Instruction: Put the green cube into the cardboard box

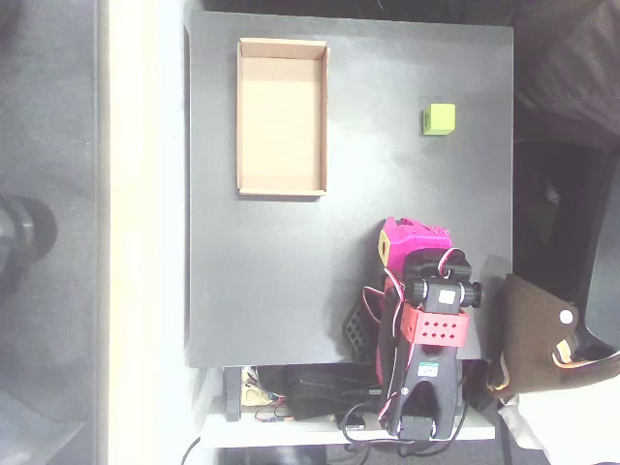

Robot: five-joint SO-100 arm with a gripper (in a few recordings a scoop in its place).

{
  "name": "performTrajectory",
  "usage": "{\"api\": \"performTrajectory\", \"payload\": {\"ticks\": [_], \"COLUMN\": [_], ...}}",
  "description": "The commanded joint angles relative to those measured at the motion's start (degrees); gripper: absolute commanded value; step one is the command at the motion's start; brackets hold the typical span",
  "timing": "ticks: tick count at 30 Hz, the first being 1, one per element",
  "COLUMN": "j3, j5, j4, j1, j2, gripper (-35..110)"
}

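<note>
overhead view. nearest the lens stands the folded arm [426,339], its red bracket and black motors stacked over the lower right of the black table [271,281]. the magenta gripper [407,240] projects from under the arm toward the top of the picture; its fingertips are hidden beneath its own body, so whether the jaws are parted or closed cannot be told, though nothing appears to be held. the green cube [439,119] rests on the table near the right edge, well apart from the gripper, lying almost straight ahead of the magenta nose and slightly to the right. the cube sits roughly square to the table edges, so no face offers a longer axis than another. the cardboard box [282,116] lies open and unfilled at upper left, long axis running top to bottom, well apart from the cube. the task is judged not yet begun: the coming move is a forward reach toward the cube, then a carry leftward across the table.
</note>
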Motion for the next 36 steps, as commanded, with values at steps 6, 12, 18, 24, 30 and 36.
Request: {"api": "performTrajectory", "payload": {"ticks": [6,12,18,24,30,36], "j3": [-0.18,-5.10,-12.83,-23.03,-35.68,-54.14], "j5": [0.09,-0.09,-0.18,-0.18,-0.18,-0.18], "j4": [1.67,1.58,1.67,1.49,1.14,0.97], "j1": [0.18,0.18,0.09,0.00,0.00,0.00], "j2": [-0.18,-0.26,-0.26,-0.70,-11.51,-28.74], "gripper": [6,6,6,6,6,6]}}
